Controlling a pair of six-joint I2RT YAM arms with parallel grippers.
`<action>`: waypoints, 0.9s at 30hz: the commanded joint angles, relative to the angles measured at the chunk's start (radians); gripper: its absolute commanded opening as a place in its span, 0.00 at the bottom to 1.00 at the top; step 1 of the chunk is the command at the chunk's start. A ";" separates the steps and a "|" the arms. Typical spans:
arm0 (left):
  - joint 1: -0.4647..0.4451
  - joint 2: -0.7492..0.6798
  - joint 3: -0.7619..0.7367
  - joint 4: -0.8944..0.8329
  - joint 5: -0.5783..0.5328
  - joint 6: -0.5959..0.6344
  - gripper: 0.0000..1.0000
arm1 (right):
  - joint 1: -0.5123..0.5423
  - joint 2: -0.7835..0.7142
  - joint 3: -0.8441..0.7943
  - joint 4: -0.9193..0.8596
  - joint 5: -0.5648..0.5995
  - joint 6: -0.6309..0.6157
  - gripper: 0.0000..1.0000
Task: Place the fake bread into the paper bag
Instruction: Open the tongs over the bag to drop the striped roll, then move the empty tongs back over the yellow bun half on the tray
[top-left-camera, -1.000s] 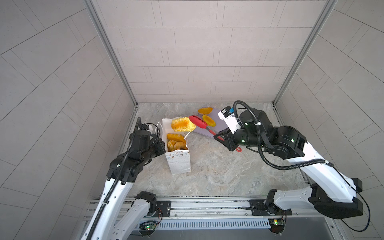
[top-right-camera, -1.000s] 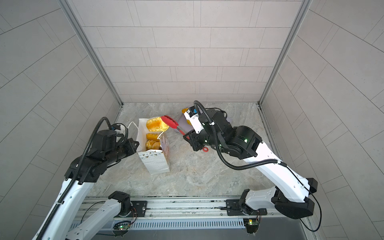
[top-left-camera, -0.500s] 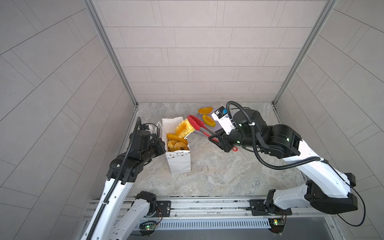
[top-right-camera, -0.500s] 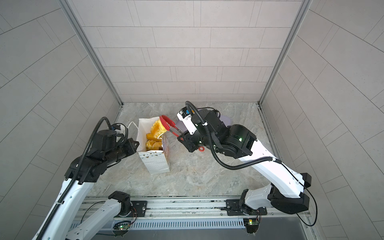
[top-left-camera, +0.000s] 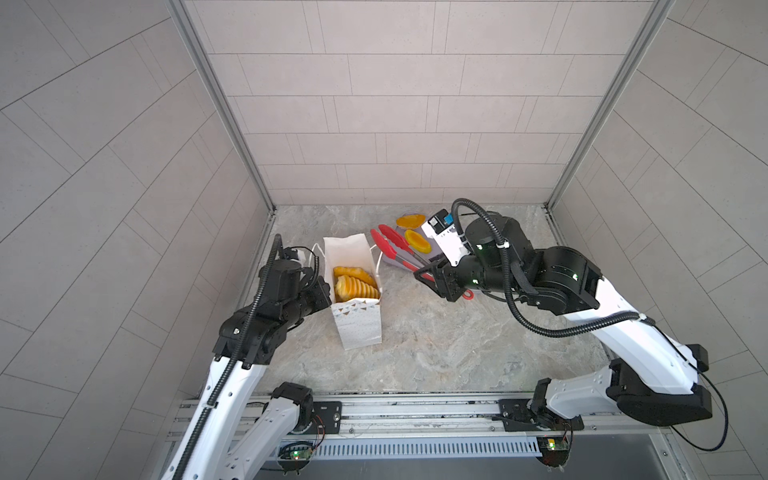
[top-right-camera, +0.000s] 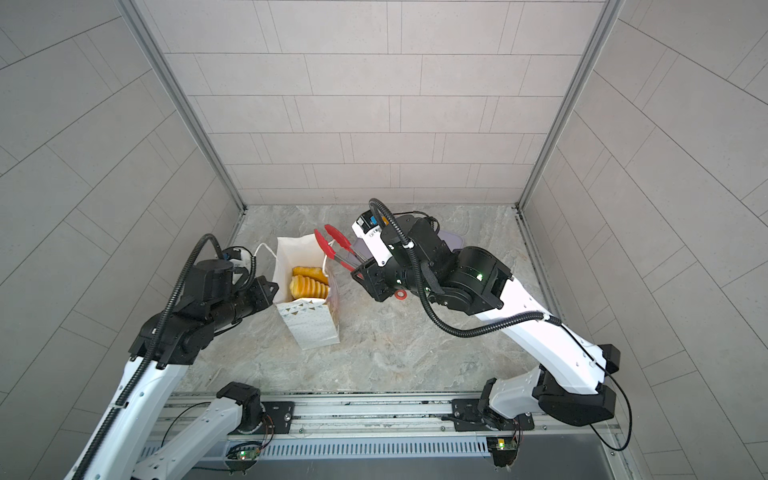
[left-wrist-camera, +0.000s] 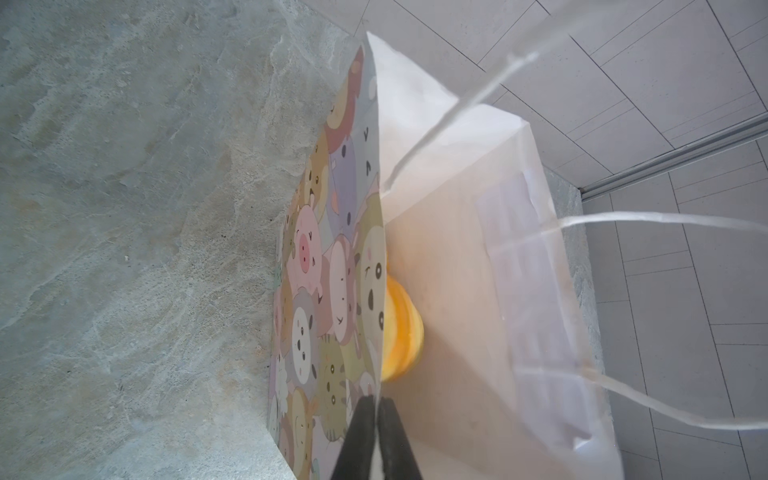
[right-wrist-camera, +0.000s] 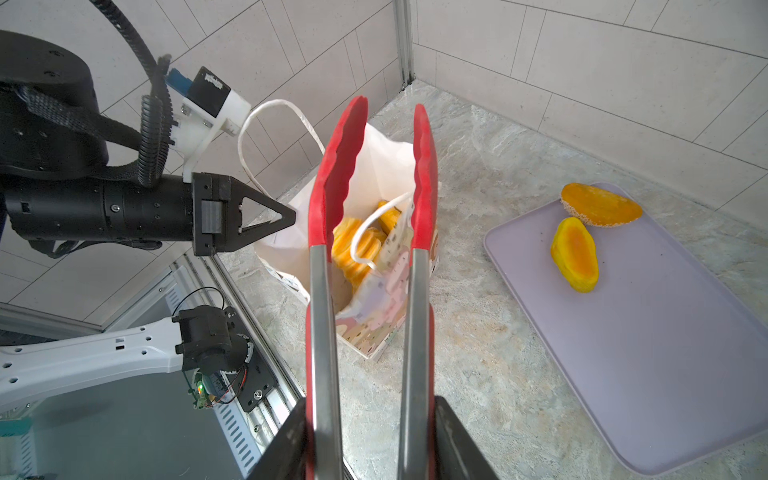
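Left tool (left-wrist-camera: 377, 405) is pinched tight on the rim of the paper bag (top-left-camera: 359, 328), which stands upright near the left edge of the bench (top-left-camera: 457, 340) with several pieces of fake bread (top-left-camera: 355, 284) inside. Right tool (right-wrist-camera: 370, 415) grips the tongs (right-wrist-camera: 332, 199) by the steel arms, red tips spread and empty beside the bag mouth. Two more pieces sit on the lilac tray (right-wrist-camera: 665, 353) by the far edge. They look light and squishy with slick skin, so I'd pinch each gently across its middle

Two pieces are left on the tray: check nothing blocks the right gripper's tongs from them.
Nothing visible does: only bare tray and table lie between the open tongs and the fake bread. A cord handle droops across the mouth of the paper bag.
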 joint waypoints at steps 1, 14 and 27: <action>-0.002 -0.009 0.011 0.017 0.001 0.002 0.07 | 0.005 -0.005 0.037 0.045 0.028 -0.014 0.44; -0.003 -0.011 0.014 0.013 -0.002 0.003 0.07 | -0.074 -0.018 0.060 0.035 0.103 -0.051 0.44; -0.002 -0.009 0.015 0.008 -0.004 0.006 0.07 | -0.424 -0.062 -0.162 0.123 -0.112 0.000 0.43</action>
